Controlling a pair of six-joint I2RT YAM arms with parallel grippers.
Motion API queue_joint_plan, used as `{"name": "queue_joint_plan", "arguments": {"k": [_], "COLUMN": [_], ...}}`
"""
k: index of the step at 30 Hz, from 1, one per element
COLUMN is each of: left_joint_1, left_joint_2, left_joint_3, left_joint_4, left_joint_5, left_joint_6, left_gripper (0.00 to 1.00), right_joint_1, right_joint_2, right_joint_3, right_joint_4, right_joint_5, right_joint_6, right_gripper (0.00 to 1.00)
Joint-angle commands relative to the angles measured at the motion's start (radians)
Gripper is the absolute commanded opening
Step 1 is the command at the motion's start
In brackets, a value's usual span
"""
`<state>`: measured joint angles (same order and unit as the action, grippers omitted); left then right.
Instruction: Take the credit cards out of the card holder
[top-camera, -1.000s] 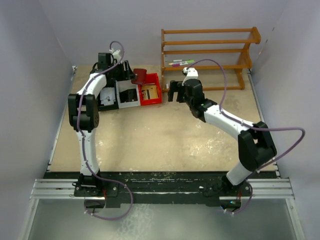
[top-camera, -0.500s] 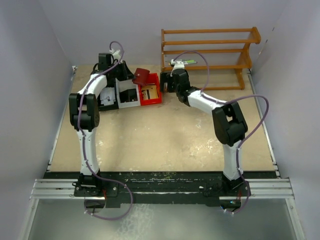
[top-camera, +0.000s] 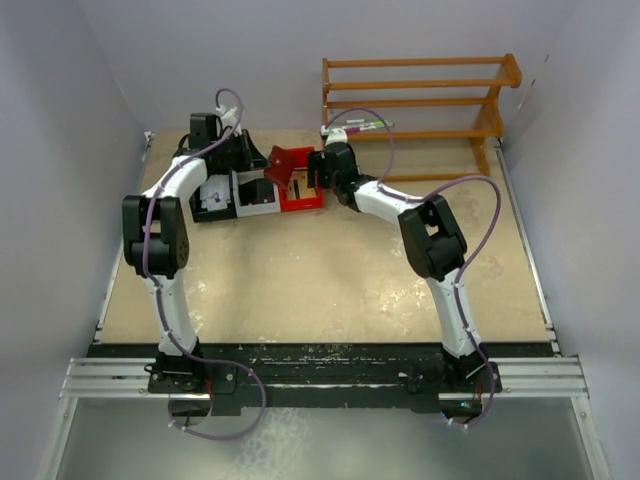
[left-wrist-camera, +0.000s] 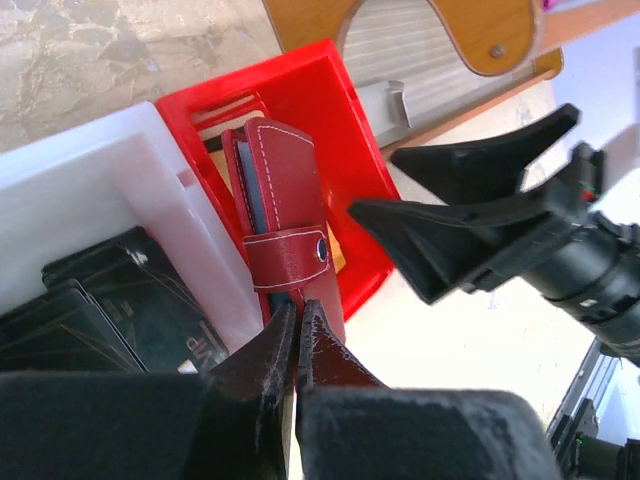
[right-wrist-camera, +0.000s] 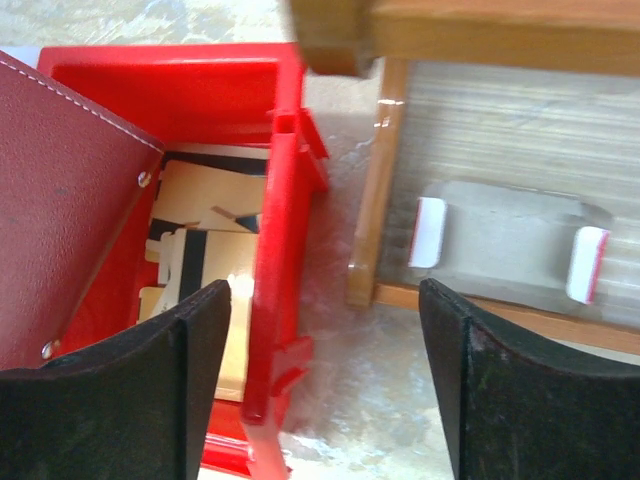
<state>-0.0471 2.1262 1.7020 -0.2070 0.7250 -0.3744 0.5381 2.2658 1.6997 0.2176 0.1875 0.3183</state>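
Note:
The maroon card holder stands tilted over the red bin, its strap tab snapped across it. My left gripper is shut on the holder's lower edge. From above, the card holder sits between the left gripper and the right gripper. My right gripper is open, its fingers either side of the red bin's right wall. Tan credit cards lie flat on the bin floor, partly hidden behind the card holder.
A white bin holding black boxes stands left of the red bin. The wooden rack rises right behind the bins, its foot close to my right fingers. Markers lie on its shelf.
My left gripper has shut on the card holder. The right arm swung left from the rack to the red bin, and its jaws narrowed a little.

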Motion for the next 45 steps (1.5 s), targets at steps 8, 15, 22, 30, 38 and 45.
{"name": "queue_joint_plan", "arguments": {"k": [8, 15, 22, 30, 38, 45], "left_joint_1": [0.006, 0.006, 0.006, 0.004, 0.0, -0.009], "left_joint_2": [-0.368, -0.561, -0.751, -0.874, -0.924, -0.933], "left_joint_3": [-0.148, -0.197, -0.248, -0.289, -0.338, -0.337], "left_joint_4": [-0.067, -0.227, -0.33, -0.418, -0.471, -0.521], "left_joint_5": [0.035, -0.009, -0.063, -0.06, 0.045, 0.096], "left_joint_6": [0.074, 0.161, 0.194, 0.205, 0.243, 0.31], "left_gripper": [0.0, 0.0, 0.0, 0.0, 0.0, 0.0], "right_joint_1": [0.047, 0.097, 0.211, 0.26, 0.223, 0.082], "right_joint_2": [-0.009, -0.167, -0.353, -0.577, -0.751, -0.8], "right_joint_3": [0.034, -0.203, -0.489, -0.752, -0.906, -0.942], "right_joint_4": [-0.03, 0.034, -0.014, -0.14, -0.251, -0.254], "right_joint_5": [0.128, 0.198, 0.251, 0.33, 0.417, 0.375], "right_joint_6": [0.024, 0.07, 0.205, 0.376, 0.428, 0.37], "right_gripper": [0.18, 0.0, 0.0, 0.0, 0.0, 0.0]}}
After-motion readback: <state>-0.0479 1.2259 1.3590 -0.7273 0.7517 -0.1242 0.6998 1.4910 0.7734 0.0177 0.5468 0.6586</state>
